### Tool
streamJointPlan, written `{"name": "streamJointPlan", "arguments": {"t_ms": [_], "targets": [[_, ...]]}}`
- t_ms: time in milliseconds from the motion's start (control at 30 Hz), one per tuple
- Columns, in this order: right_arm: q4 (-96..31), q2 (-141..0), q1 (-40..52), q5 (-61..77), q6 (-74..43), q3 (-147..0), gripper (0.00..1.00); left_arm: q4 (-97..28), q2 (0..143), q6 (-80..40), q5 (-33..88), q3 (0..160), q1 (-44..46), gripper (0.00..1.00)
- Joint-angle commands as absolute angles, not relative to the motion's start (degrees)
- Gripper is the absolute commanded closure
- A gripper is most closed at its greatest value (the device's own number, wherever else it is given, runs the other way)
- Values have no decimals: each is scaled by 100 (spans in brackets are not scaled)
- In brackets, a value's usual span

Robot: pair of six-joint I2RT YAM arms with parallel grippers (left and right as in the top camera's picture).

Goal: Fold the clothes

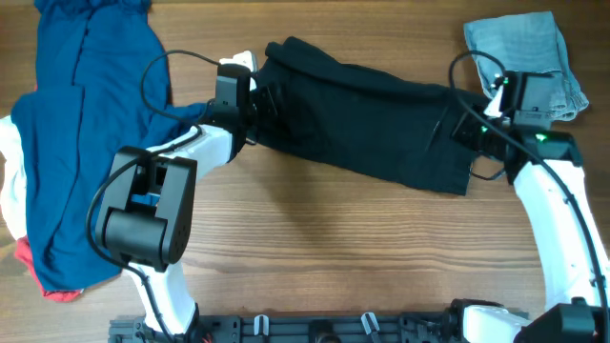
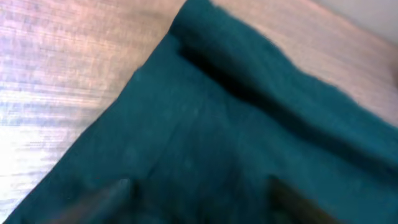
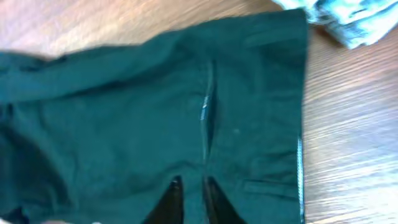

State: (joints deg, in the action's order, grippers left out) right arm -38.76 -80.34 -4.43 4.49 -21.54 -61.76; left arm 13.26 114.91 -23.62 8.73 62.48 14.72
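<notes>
- Nearest the arm bases, at the left edge of the wooden table (image 1: 315, 248), a red cloth (image 1: 52, 286) peeks out from under a blue garment (image 1: 81, 124), with a white cloth (image 1: 8, 186) just beside it.
- The blue garment lies crumpled and runs from there to the far left corner.
- Mid-table, the black garment (image 1: 372, 119) lies spread in a long band, slanting from far left to nearer right, between the 2 arms.
- The left gripper (image 1: 255, 100) sits at the band's left end. The left wrist view is blurred, but its fingers (image 2: 102, 196) show as 2 dark shapes standing wide apart over the cloth.
- The right gripper (image 3: 193, 190) is at the band's right end, by the zip line. Its fingers (image 3: 171, 199) are drawn nearly together, empty above the fabric.
- Farthest, in the right corner, a folded grey denim piece (image 1: 529, 48) lies just beyond the black garment's right edge.
</notes>
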Motion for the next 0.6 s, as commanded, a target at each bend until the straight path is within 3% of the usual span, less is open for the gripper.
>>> {"name": "streamJointPlan", "arguments": {"t_ms": [0,100,567], "targets": [[-3745,-8711,-381,674,-2060,-6235,96,1238,11380,-2270,954,6270,1490,66],[-3142,-9382,-381,740,-1953,-6235,96,1229,11380,-2268,893,6270,1485,74],[1295,-11896,-381,620,-2023,-6237,90,552,11380,-2270,801,6267,1485,84]]}}
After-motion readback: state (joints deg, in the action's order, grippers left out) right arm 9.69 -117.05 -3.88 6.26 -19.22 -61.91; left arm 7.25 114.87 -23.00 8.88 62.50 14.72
